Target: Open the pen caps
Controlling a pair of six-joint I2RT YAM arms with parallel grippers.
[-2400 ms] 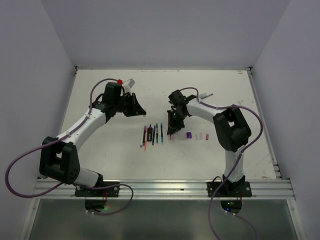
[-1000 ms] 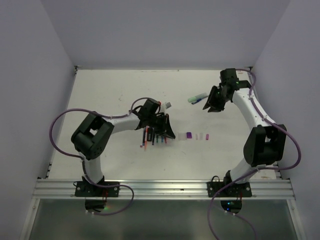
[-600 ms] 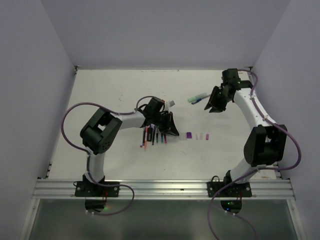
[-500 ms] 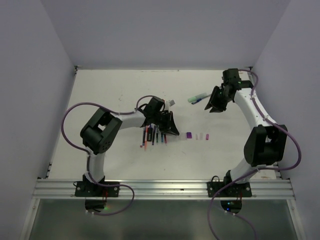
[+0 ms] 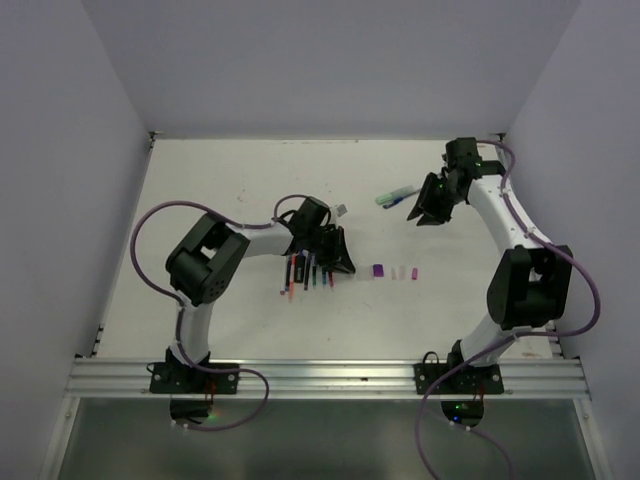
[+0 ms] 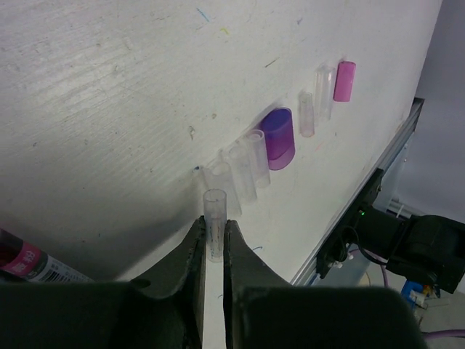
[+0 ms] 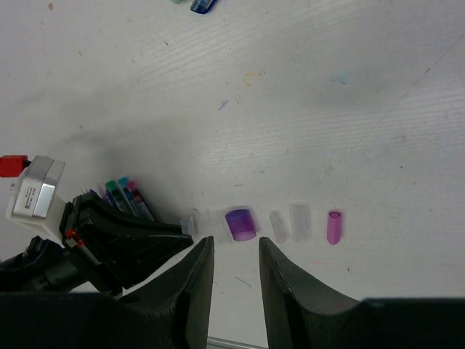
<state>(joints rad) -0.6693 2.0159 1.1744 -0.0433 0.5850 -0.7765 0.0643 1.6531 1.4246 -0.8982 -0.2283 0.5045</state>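
Observation:
My left gripper (image 5: 345,265) is low over the table and shut on a clear pen cap (image 6: 214,227), at the left end of a row of caps. The row holds clear caps (image 6: 247,166), a purple cap (image 6: 278,137) and a pink cap (image 6: 344,81). The purple cap (image 5: 378,271) and the pink cap (image 5: 414,272) also show in the top view. The pens (image 5: 308,272) lie side by side just left of my left gripper. My right gripper (image 5: 418,215) is open and empty, raised at the back right; its view looks down on the purple cap (image 7: 240,223) and the pens (image 7: 123,195).
A green and a blue marker (image 5: 393,196) lie on the table left of my right gripper; their ends show at the top of the right wrist view (image 7: 197,5). A pen end (image 6: 29,258) lies at the lower left of the left wrist view. The metal rail (image 5: 320,375) runs along the near edge.
My left gripper has come from the back left to the pens and edged right to the cap row. My right gripper has swung from the pens to the back right.

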